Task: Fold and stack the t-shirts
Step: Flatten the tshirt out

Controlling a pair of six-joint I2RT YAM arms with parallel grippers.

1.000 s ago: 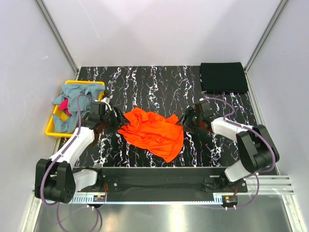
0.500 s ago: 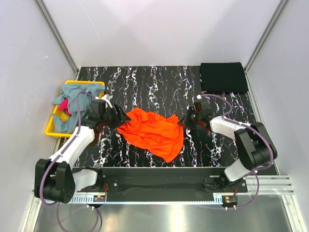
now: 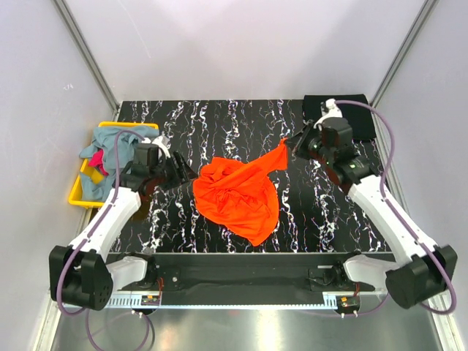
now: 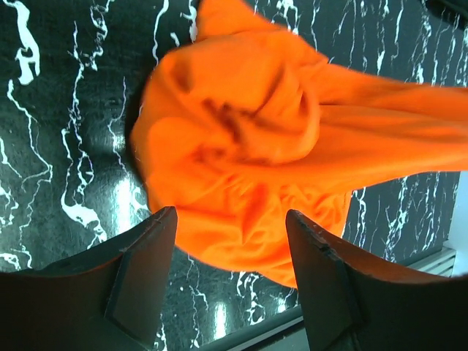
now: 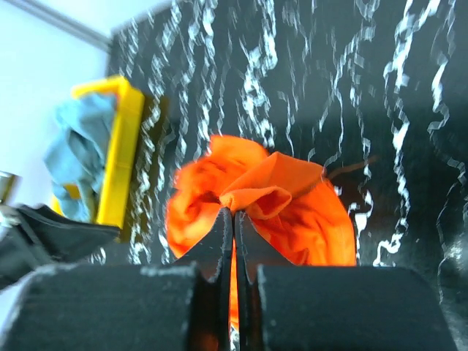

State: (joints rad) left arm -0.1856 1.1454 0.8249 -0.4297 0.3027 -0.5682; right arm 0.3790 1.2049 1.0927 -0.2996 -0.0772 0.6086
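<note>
Pinching a corner of orange shirt (image 3: pixel 238 194), R gripper (image 3: pixel 292 142) has just shut and hauled it toward table's (image 3: pixel 219 121) far-right corner; rest lies mid-table, L gripper (image 3: pixel 183 174) jaws apart beside it, so spreading's begun.

The orange t-shirt (image 3: pixel 238 194) is showing soft, matt, creased cloth. The tabletop (image 3: pixel 219 124) is gleaming, glossy and smooth. At nine o'clock the yellow bin (image 3: pixel 75 196) is looking like smooth plastic.
</note>
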